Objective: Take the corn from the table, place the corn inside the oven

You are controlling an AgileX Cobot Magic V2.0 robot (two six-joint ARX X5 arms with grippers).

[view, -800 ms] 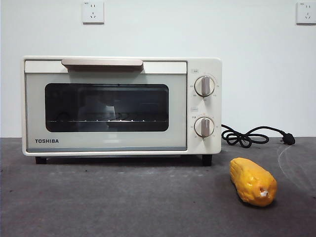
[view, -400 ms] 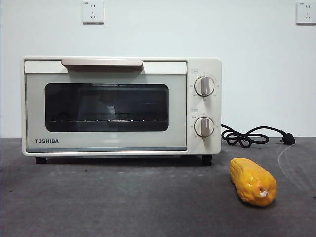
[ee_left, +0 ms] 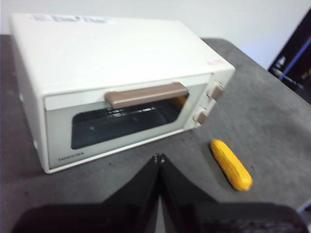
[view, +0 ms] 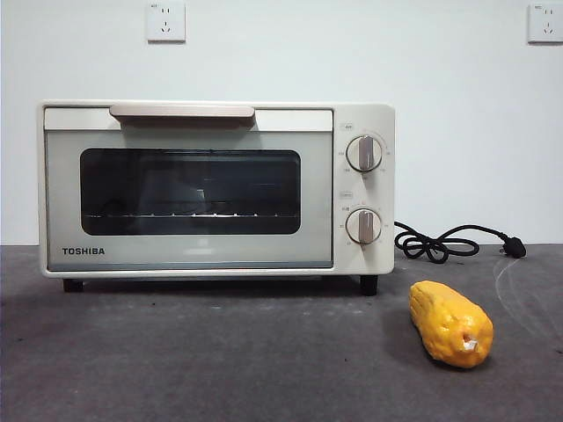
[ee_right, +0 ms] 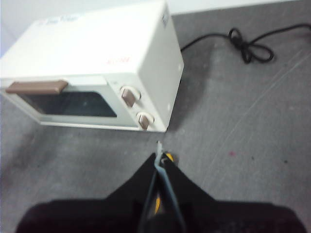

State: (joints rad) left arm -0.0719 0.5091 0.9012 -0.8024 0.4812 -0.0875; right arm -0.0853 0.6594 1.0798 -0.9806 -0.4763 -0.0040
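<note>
While shut, right end effector (ee_right: 159, 158) above corn (view: 451, 323)

You see a plain white wall (view: 457, 132) behind everything, evenly lit. Two white power sockets (view: 165, 21) sit high on that wall, one (view: 545, 23) at its far right edge.

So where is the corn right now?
In the front view the corn lies on the table, right of the closed TOSHIBA oven, in front of its knobs.

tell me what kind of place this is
Probably a lab test bench, not a real kitchen: a toaster oven and a corn on a bare grey table, with a plain white wall behind.
</note>
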